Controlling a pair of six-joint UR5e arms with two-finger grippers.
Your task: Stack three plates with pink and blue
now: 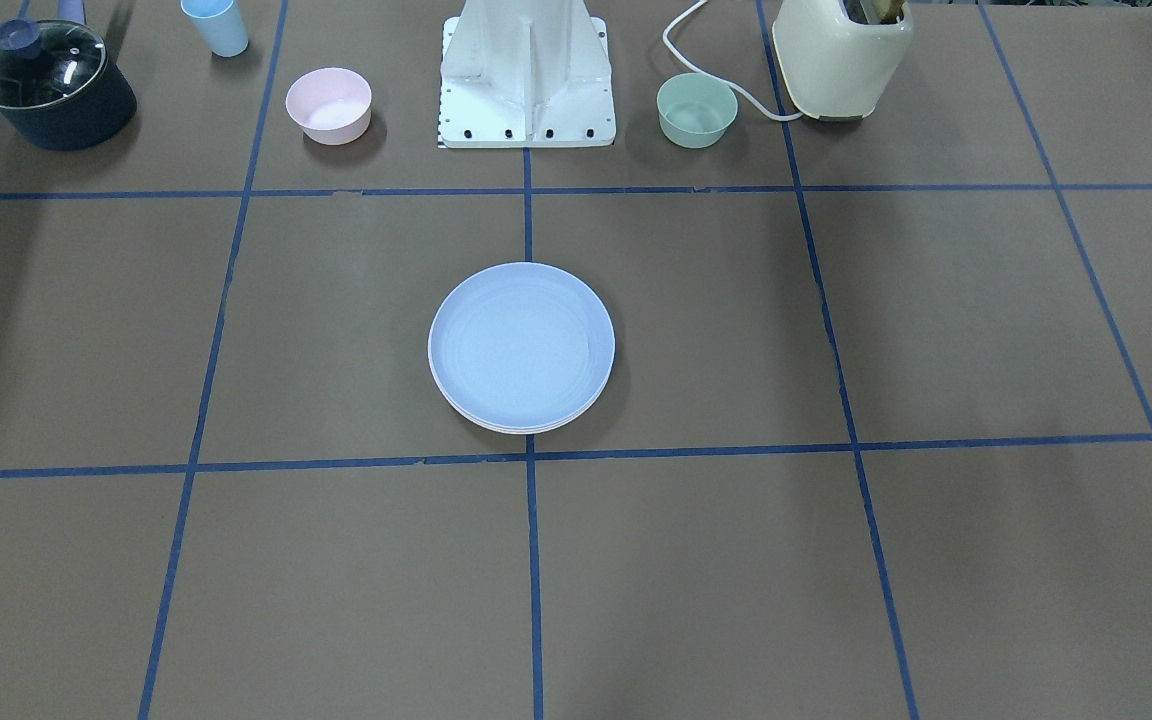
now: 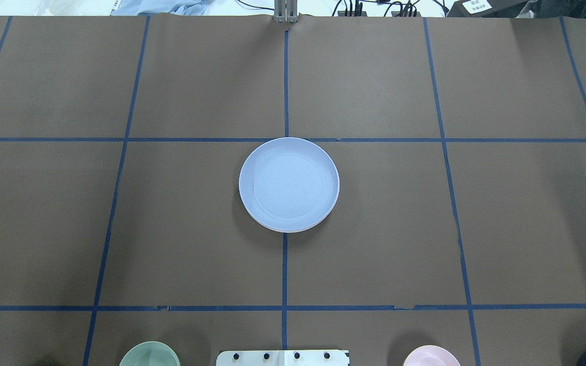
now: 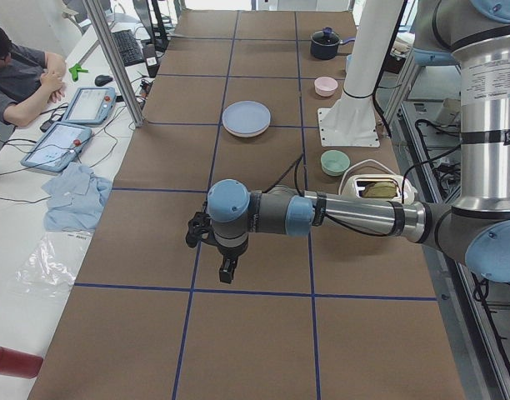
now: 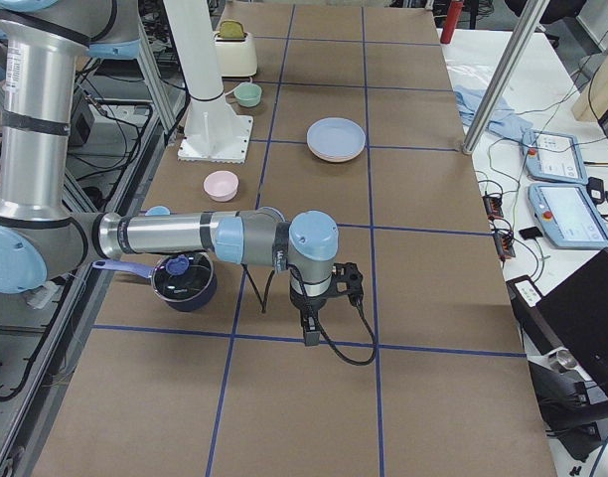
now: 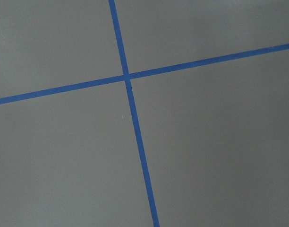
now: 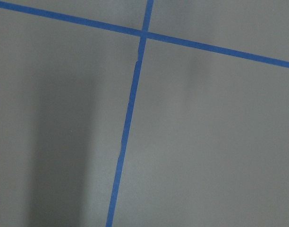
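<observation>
The light blue plate lies on top of a stack at the table's middle, also seen in the overhead view. A pale pink plate rim shows under it. The cream plate cannot be made out. My left gripper hangs over bare table far from the stack, toward the table's left end. My right gripper hangs over bare table toward the right end. Both show only in the side views, so I cannot tell whether they are open or shut. The wrist views show only brown table and blue tape.
Near the robot base stand a small pink bowl, a green bowl, a light blue cup, a dark lidded pot and a cream toaster. An operator sits beside the table.
</observation>
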